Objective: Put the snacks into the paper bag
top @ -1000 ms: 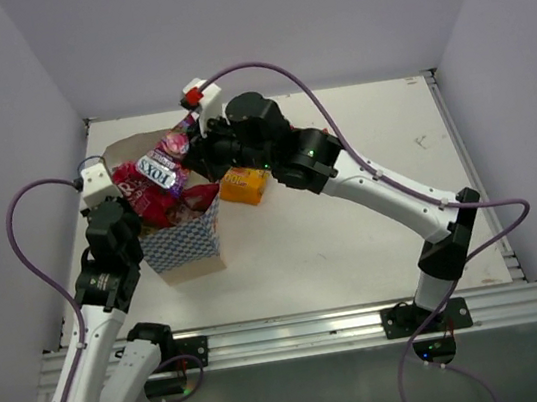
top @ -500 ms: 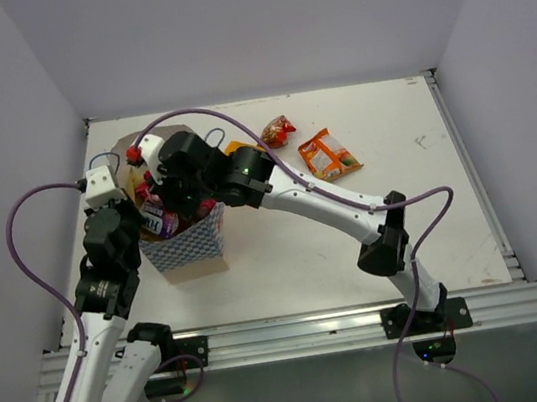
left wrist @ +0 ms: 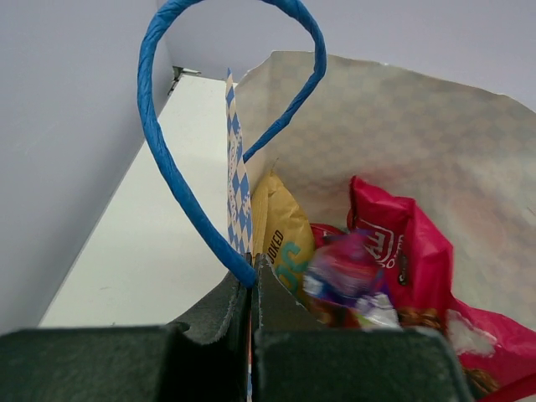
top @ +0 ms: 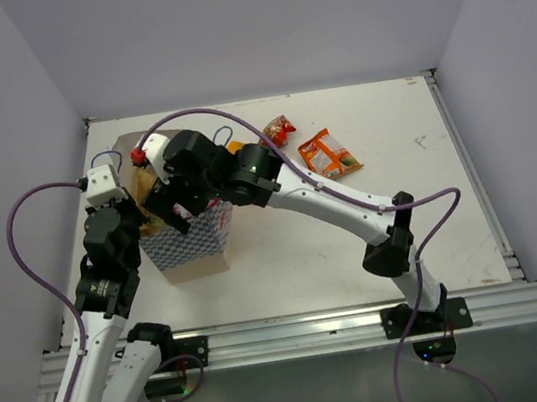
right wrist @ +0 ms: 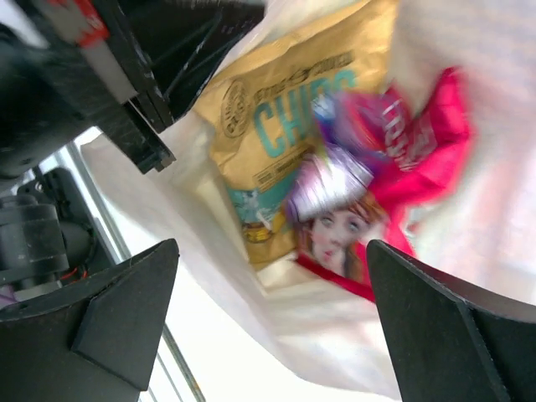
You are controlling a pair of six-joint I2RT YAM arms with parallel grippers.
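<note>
Purple packet point(right wrist: 331, 180) below right tool point(right wrist: 272, 247) spread wide, left tool point(left wrist: 253, 289) pinching paper bag point(left wrist: 402, 126) rim

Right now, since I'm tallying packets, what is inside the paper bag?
Inside the paper bag show a tan chips bag, a magenta bag and a blurred purple packet; anything beneath them is covered.

Teal "CHIP…" on tan chips bag point(right wrist: 276, 142), "OKED" on its side point(left wrist: 280, 239), other print blurred

We see a robot lab. A white table point(top: 286, 249) sits inside plain pale walls point(top: 252, 21). At 6 o'clock a metal rail point(top: 298, 333) holds the left arm point(top: 99, 287) and right arm point(top: 339, 200), with purple cables point(top: 12, 231).
</note>
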